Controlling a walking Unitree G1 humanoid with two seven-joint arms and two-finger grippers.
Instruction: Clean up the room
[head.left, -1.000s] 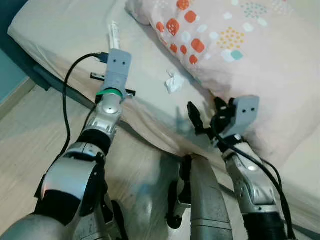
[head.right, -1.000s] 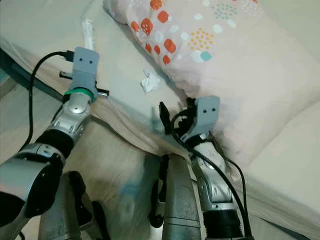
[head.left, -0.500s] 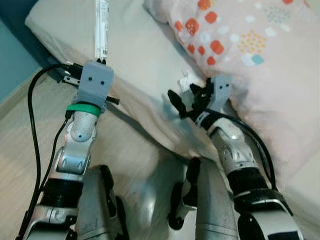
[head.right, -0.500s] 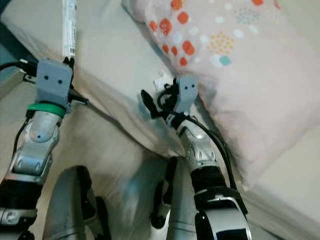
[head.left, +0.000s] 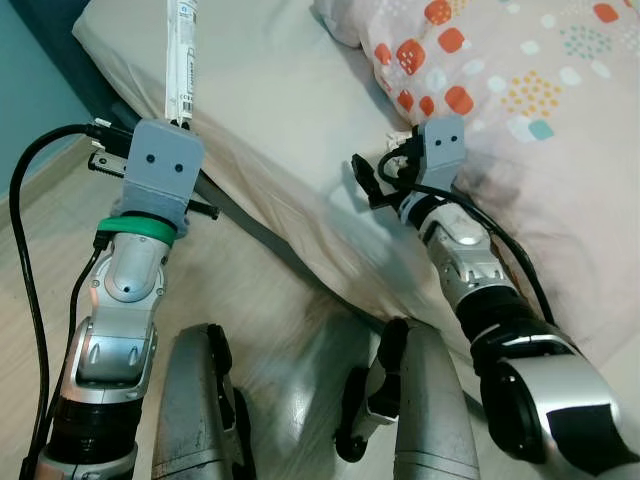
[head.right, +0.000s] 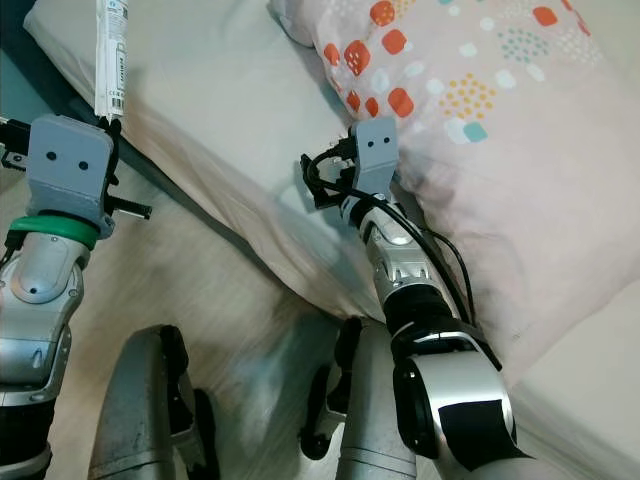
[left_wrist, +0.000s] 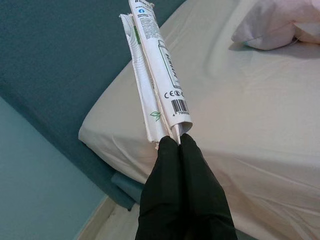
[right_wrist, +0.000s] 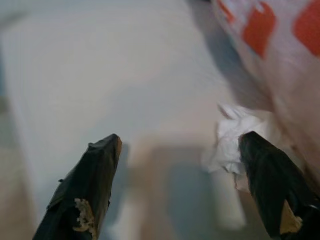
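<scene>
I count one bed (head.left: 290, 90). There is one pillow (head.left: 540, 110) on it, with lots of colored spots, too many for me to count. I see one long white wrapper (left_wrist: 159, 75). I see one crumpled tissue (right_wrist: 232, 142). I have two grippers, the left gripper (left_wrist: 180, 141) and the right gripper (right_wrist: 180, 190). Each one has two black fingers.
</scene>
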